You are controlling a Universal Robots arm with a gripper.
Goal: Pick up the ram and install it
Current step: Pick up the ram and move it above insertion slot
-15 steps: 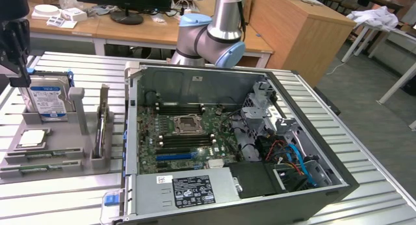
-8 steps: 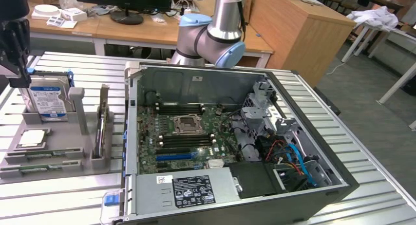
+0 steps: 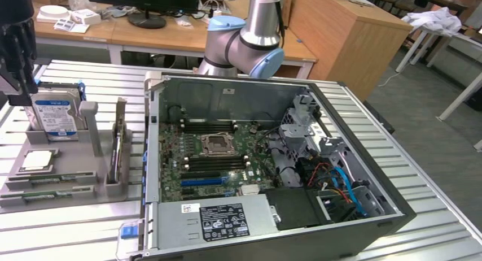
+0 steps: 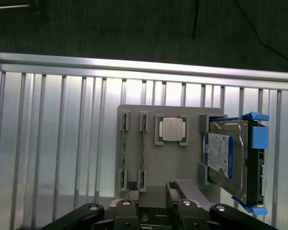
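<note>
The ram (image 3: 56,178) was seen in its gray holder (image 3: 75,159) at the exterior view's lower left, not yet picked up; the pincer (image 4: 151,199) was only partly open, empty.

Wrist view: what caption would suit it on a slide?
Open gripper above a grey tray holding two ram sticks, a processor chip and a hard drive.

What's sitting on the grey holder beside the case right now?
On the grey holder: two ram sticks on edge in their slots, a square silver processor chip in its pocket, and a hard drive standing upright in blue rails. Whatever lies under the drive is covered.
</note>
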